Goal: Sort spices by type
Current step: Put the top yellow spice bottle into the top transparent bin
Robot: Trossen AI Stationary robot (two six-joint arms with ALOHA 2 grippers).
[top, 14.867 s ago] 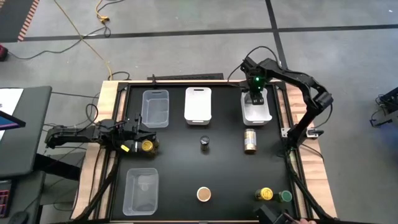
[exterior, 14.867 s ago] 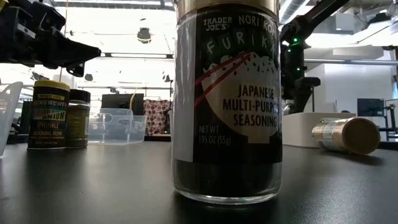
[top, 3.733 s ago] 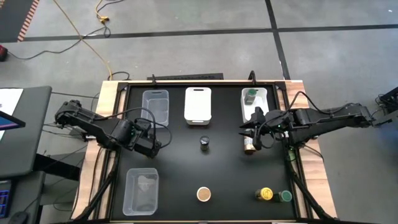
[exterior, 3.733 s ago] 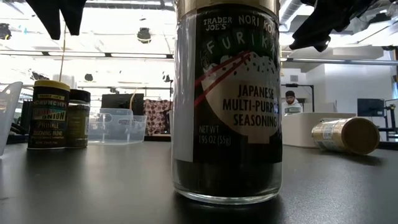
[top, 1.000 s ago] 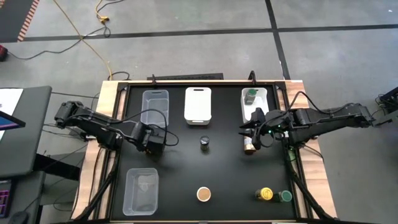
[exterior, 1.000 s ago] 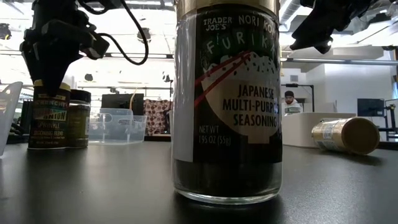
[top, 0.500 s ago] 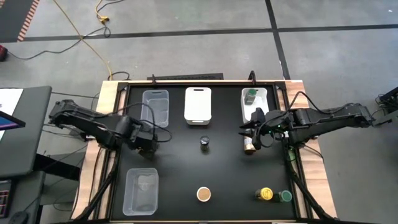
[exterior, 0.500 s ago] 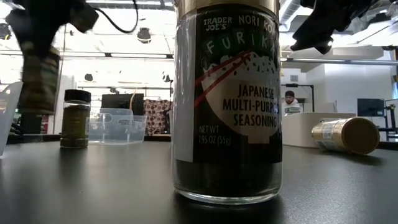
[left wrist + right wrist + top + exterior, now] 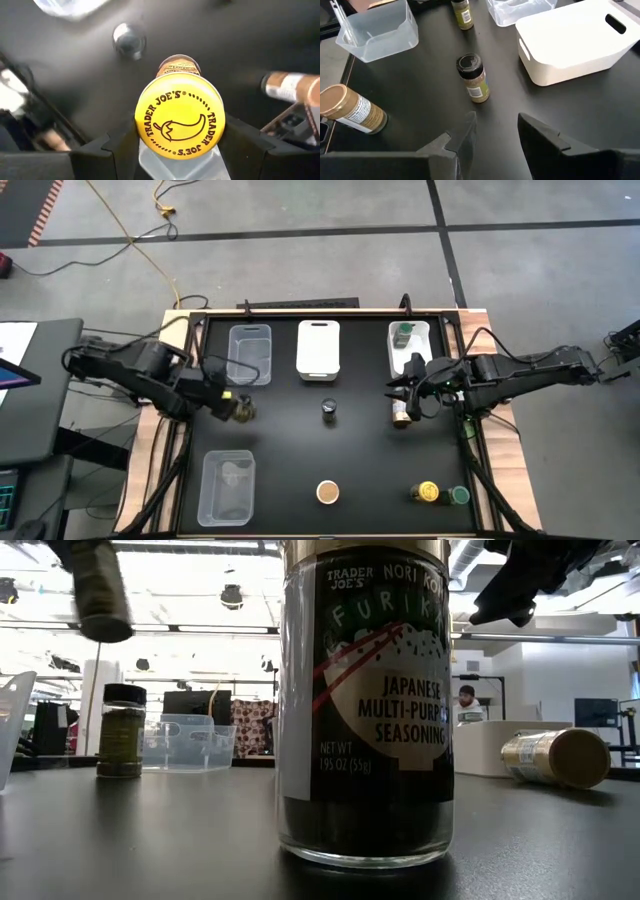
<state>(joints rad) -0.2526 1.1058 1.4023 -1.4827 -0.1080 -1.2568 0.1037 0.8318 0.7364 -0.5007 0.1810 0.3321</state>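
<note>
My left gripper (image 9: pixel 228 406) is shut on a yellow-topped spice jar (image 9: pixel 180 122) and holds it high over the table's left part; in the low view the jar (image 9: pixel 100 595) hangs tilted near the picture's top. A dark-topped jar (image 9: pixel 122 730) stands on the table below it. My right gripper (image 9: pixel 495 132) hovers open over the right side, above a tan-topped jar (image 9: pixel 402 416) lying on its side. A black-topped jar (image 9: pixel 329 411) stands mid-table. My left gripper pinches the jar's top end between its two fingers (image 9: pixel 117 147), one on each side of the yellow lid (image 9: pixel 142 132). The fingers come steeply from above. The jar hangs below them, tilted, lifted clear of the table.
At the back stand a clear bin (image 9: pixel 250 355), an open white bin (image 9: pixel 318 348) and a white bin (image 9: pixel 420 365) holding a green-topped jar (image 9: pixel 403 333). A clear bin (image 9: pixel 228 485) sits front left. Tan (image 9: pixel 328 492), yellow (image 9: pixel 428 492) and green (image 9: pixel 459 495) jars stand in front.
My left gripper has risen, drawn toward the table's left edge and tipped, now shut on the yellow-topped jar. The jar stood on the table beside the dark-topped one; now it is lifted clear and tilted. The dark-topped jar has stayed in place.
</note>
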